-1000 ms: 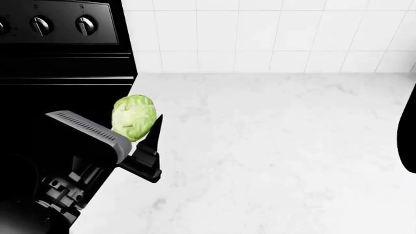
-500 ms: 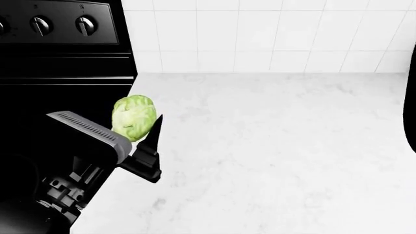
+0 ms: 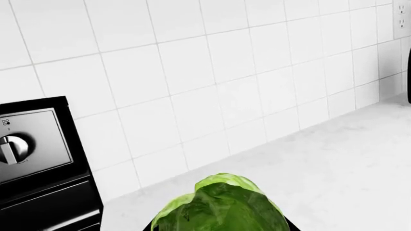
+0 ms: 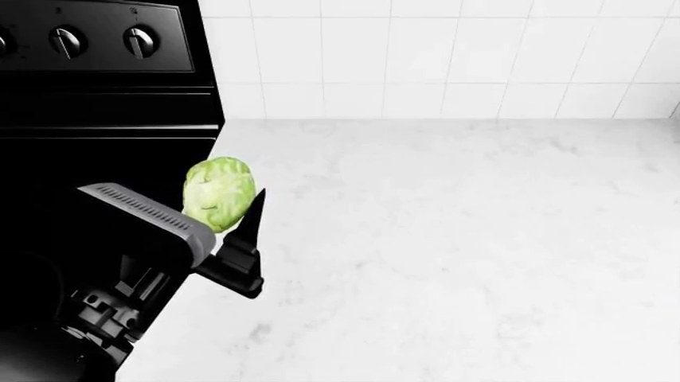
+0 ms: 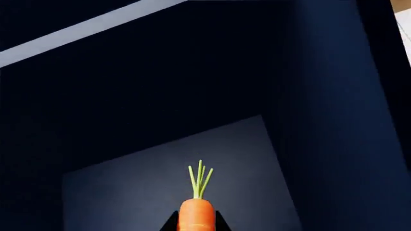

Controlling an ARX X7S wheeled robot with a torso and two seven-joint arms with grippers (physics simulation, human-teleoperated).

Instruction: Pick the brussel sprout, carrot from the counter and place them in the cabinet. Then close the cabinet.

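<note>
1. My left gripper (image 4: 228, 211) – fingers clamped on the brussel sprout (image 4: 219, 192), lifted above the bench (image 4: 457, 239) edge beside the stove (image 4: 107, 79); light, leafy, squashable, so grip across the middle.
2. My right gripper (image 5: 194, 226) – fingers pinching the carrot (image 5: 196, 216), tuft toward the dark cabinet (image 5: 160, 96) interior; stiff, slim, may pivot.

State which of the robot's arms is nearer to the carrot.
Right. The carrot sits at the right tool, facing a dark cabinet interior. The left tool holds the brussel sprout above the counter.

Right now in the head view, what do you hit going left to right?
Stove knobs on the black stove → left gripper → brussel sprout it holds → bare white counter.
</note>
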